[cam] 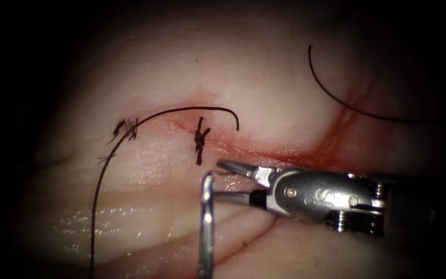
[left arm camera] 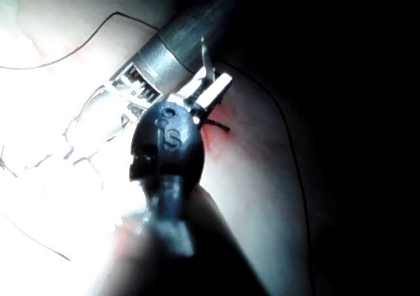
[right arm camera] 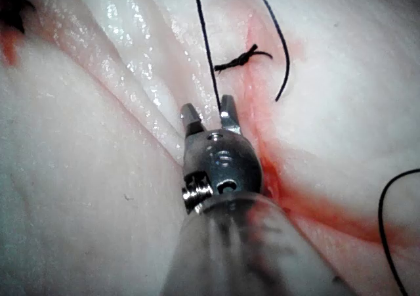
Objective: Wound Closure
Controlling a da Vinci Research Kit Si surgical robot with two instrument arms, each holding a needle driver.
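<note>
Gaping wide, your right tool [cam: 223, 181] grips nothing; the needle [cam: 206, 227] stands upright at its nine o'clock, steel-bright. Left tool [left arm camera: 209, 89]: jaws, cannot tell.

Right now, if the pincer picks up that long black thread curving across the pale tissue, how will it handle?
Probably floppy: the long black thread lies in loose curves on the pale tissue. Likely very light, being hair-thin beside the right tool's open, empty pincer. Possibly slippery, since the tissue glistens wet. The silver needle stands by the pincer's tips.
</note>
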